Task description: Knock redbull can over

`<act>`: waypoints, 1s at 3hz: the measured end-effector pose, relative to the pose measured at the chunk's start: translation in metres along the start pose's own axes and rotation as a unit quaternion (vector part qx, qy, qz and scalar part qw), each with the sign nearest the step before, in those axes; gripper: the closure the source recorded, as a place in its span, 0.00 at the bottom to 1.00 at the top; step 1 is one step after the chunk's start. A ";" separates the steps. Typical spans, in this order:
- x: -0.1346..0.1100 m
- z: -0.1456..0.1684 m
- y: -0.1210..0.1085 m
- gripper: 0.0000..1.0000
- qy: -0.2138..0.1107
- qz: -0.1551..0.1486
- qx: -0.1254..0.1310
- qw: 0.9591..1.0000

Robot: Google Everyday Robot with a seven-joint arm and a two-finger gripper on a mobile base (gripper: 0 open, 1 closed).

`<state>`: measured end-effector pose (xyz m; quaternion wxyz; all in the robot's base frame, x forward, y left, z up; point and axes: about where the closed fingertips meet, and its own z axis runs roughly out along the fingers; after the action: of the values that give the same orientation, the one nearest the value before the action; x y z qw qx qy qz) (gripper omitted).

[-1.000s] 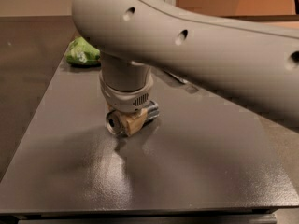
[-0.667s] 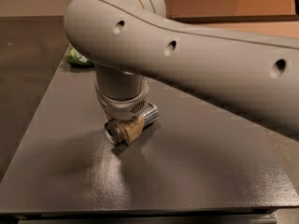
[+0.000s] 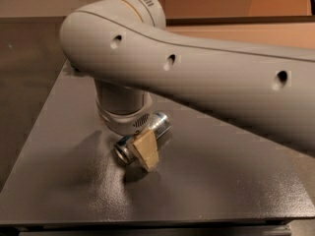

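One redbull can [image 3: 157, 126] is lying tipped on its side, slanting low over the middle of the dark desk [image 3: 221, 181], directly beneath the wrist of the big grey arm [image 3: 197, 77]. The pincer [image 3: 143, 154] is pointing down across the can's middle, hiding part of it; whether it is open or closed I cannot tell.

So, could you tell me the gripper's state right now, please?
Gripper: down at the table, across the lying redbull can; open or closed cannot be told.
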<state>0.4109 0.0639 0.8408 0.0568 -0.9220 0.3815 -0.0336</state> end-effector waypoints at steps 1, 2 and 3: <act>0.000 0.000 0.000 0.00 0.000 -0.001 0.000 1.000; 0.007 0.001 -0.002 0.00 -0.014 0.004 -0.010 1.000; 0.018 0.004 -0.008 0.00 -0.041 0.022 -0.018 0.999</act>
<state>0.4296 0.0564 0.8386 0.0566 -0.9148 0.3997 0.0119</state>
